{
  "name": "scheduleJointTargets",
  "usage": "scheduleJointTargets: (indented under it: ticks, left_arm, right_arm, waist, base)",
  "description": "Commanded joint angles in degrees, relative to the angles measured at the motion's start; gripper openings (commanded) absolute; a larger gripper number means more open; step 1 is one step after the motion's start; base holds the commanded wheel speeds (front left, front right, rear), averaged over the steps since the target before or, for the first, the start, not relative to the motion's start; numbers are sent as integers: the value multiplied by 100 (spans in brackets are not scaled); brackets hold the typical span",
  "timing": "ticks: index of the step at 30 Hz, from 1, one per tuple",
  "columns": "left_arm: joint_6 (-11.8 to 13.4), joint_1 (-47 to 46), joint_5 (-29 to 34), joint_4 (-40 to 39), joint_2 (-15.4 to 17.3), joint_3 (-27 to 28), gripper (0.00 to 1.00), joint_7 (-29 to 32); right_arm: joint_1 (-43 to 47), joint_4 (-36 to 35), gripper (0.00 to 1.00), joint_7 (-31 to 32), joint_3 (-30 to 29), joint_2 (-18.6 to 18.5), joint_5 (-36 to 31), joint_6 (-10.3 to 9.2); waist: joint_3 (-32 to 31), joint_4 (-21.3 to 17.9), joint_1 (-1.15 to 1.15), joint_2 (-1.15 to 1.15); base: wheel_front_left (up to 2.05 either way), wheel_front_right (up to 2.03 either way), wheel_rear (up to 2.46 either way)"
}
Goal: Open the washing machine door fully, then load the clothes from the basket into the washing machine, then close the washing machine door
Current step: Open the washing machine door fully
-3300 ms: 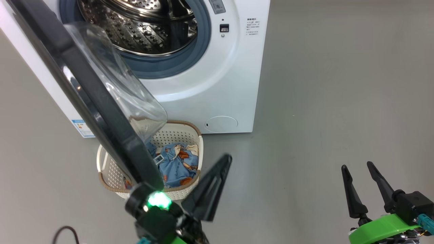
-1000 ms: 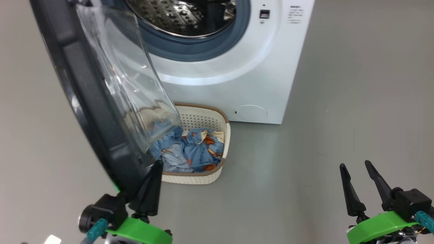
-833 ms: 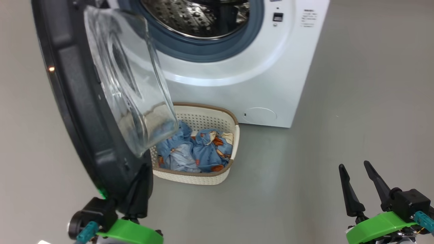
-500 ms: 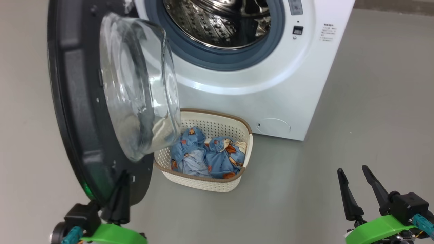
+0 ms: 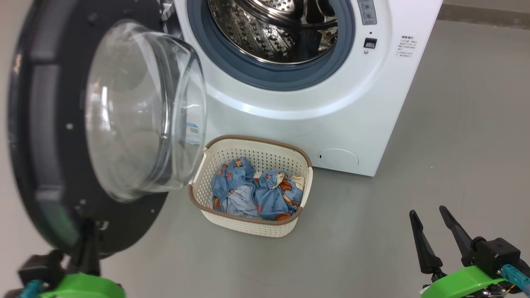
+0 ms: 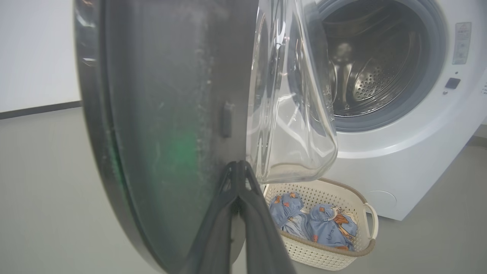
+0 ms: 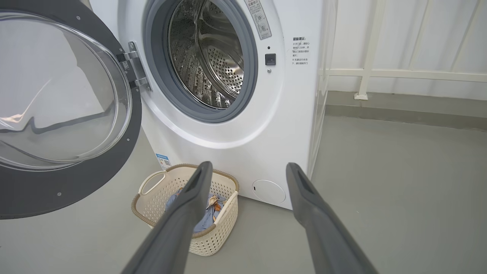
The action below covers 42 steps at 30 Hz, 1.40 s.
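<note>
1. The washing machine door [image 5: 103,128] stands swung wide out at the left of the head view, its glass bowl facing the room. The mouth of the washing machine [image 5: 331,103] is uncovered at the top centre. I'd call the opening step done or very nearly done.
2. The left gripper [image 5: 88,236] is at the lower left with its two fingers pressed together and nothing between them. Its tips sit at the door's bottom rim and look to be touching it, though I can't be sure.
3. The right gripper [image 5: 427,211] hangs at the lower right, jaws spread wide and empty, well apart from everything.
4. The clothes [image 5: 256,192] lie bunched in the basket [image 5: 248,218], on the floor just in front of the machine, below centre. None are in the drum [image 5: 277,29].
5. Loading both garments and shutting the door are left to do.
</note>
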Motion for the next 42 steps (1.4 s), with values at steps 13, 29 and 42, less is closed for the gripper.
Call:
scheduleJointTargets:
  ticks: [13,29,42]
  left_arm:
    - [126,-1052,-435,924,897,1137,0,-37]
    - [-111,-1978,-426,2080,1443,1890,0,-37]
    - [-367,-1686,143,1003,866,2194,0,-37]
  right_arm:
    - [-300,-76,100,-68,270,-286,85,9]
    - [-512,-99,100,-68,306,-527,61,9]
    - [-525,-68,100,-68,264,-356,56,9]
  waist:
    - [367,-148,0,0]
    - [742,-206,0,0]
    - [582,-243,0,0]
  base:
    - [0,0,0]
    - [0,0,0]
    - [0,0,0]
